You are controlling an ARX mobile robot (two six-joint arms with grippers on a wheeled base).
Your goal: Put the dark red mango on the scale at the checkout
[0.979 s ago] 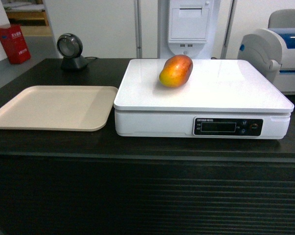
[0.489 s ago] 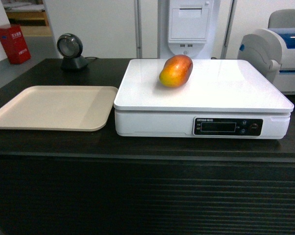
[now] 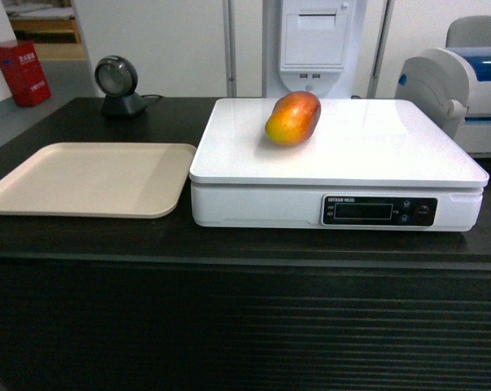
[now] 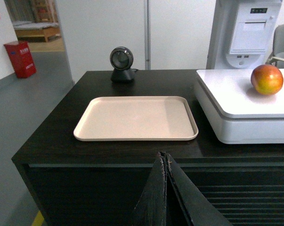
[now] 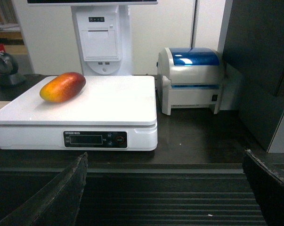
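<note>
The dark red mango (image 3: 293, 117) (image 4: 266, 79) (image 5: 62, 87) lies on its side on the back left part of the white scale's (image 3: 367, 159) (image 4: 236, 101) (image 5: 109, 101) top plate. The scale stands on the black checkout counter (image 3: 90, 236) (image 4: 85, 84) (image 5: 198, 141). No gripper shows in the head view. In the left wrist view my left gripper (image 4: 164, 155) is shut with nothing in it, low in front of the counter's ribbed face. In the right wrist view my right gripper (image 5: 165, 157) is open and empty, also in front of the counter, well short of the scale.
A flat beige tray (image 3: 90, 177) (image 4: 136, 117) lies left of the scale. A black round scanner (image 3: 117, 84) (image 4: 121, 63) stands behind the tray. A white-and-blue printer (image 3: 465, 81) (image 5: 191, 77) sits right of the scale, and a white receipt unit (image 3: 313, 45) behind it.
</note>
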